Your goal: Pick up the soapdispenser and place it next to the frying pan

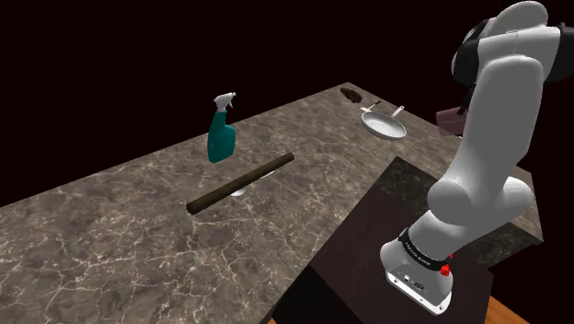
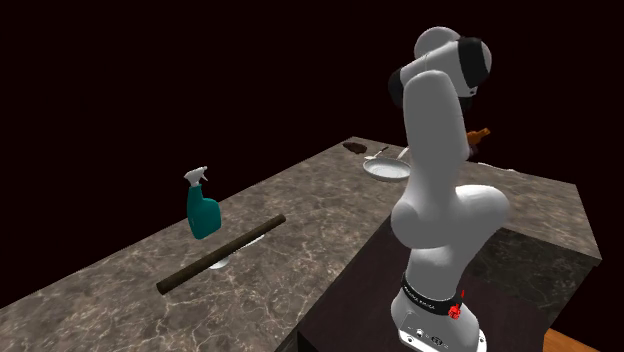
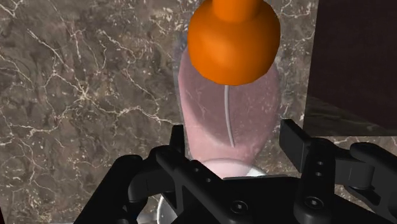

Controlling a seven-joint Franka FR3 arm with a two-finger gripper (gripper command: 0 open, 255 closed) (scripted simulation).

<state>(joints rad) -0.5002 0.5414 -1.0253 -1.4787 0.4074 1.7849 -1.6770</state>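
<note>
The soap dispenser has a pinkish see-through body and an orange pump top. In the wrist view it stands between my black fingers, which clasp its lower body, so my gripper is shut on it above the brown marble counter. In the second exterior view a bit of the orange pump shows behind the white arm, held up over the counter's far end. The frying pan, pale grey with a thin handle, lies near that far end, close below the held dispenser.
A teal spray bottle stands mid-counter, with a long dark rod lying in front of it. A small brown object lies beyond the pan. The dark stand borders the counter. A black area surrounds everything.
</note>
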